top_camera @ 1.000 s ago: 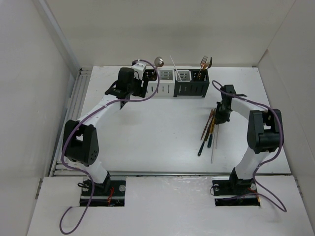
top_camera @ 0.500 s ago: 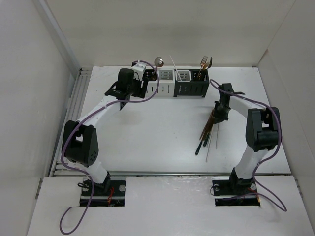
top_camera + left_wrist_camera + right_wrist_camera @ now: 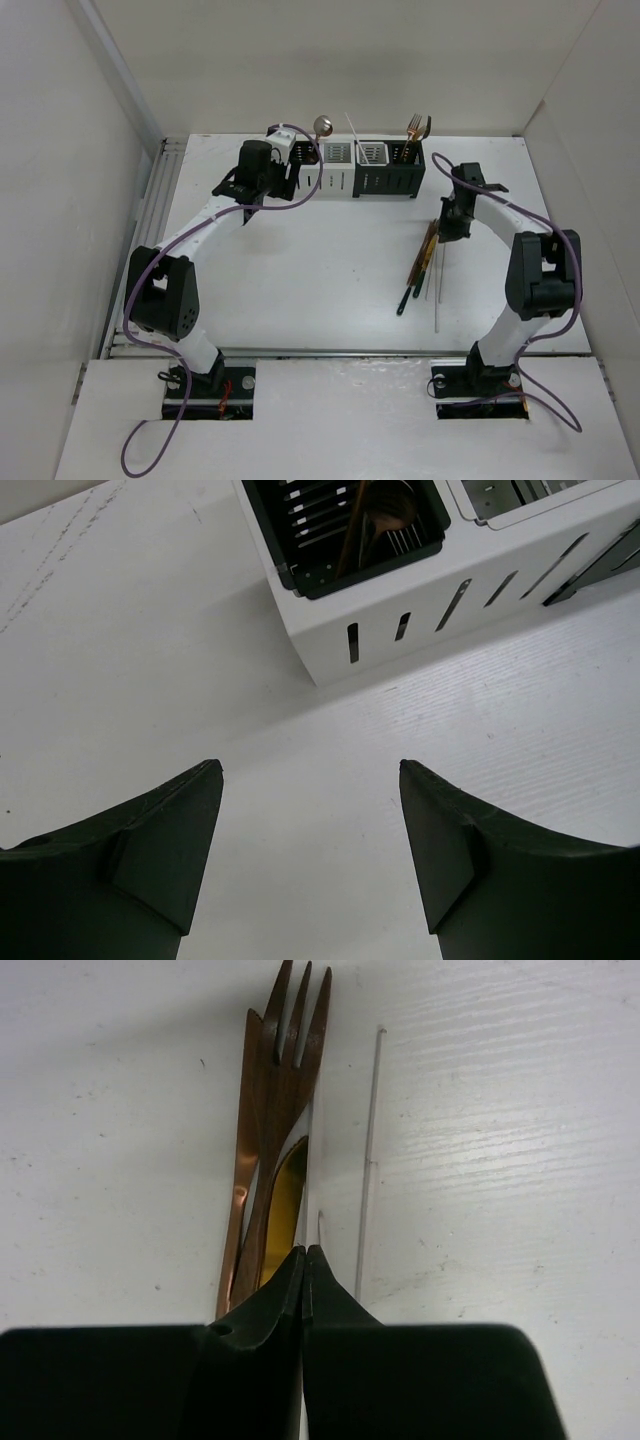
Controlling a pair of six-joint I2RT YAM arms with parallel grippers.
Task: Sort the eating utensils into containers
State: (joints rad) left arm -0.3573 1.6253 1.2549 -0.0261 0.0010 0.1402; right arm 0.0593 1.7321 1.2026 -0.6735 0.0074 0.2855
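The containers (image 3: 340, 178) stand in a row at the back of the table, with a spoon (image 3: 323, 125) and forks (image 3: 415, 128) sticking up from them. My left gripper (image 3: 280, 185) hovers open and empty (image 3: 310, 767) just before the leftmost white container (image 3: 420, 610), which holds copper utensils (image 3: 370, 530). A bundle of eating utensils (image 3: 420, 265) lies at the right. My right gripper (image 3: 445, 235) is shut (image 3: 305, 1250) at its far end, beside a copper fork (image 3: 290, 1050) and a gold piece (image 3: 285, 1205). A thin pale stick (image 3: 368, 1160) lies just to the right.
White walls close in the table on the left, back and right. A purple cable (image 3: 150, 270) loops along the left arm, and another runs along the right arm (image 3: 530, 230). The thin stick (image 3: 438, 300) reaches toward the near edge.
The right gripper's jaws have closed at the bundle. The thin pale stick swung left, then back right. The right arm's elbow shifted right. The left arm has not moved.
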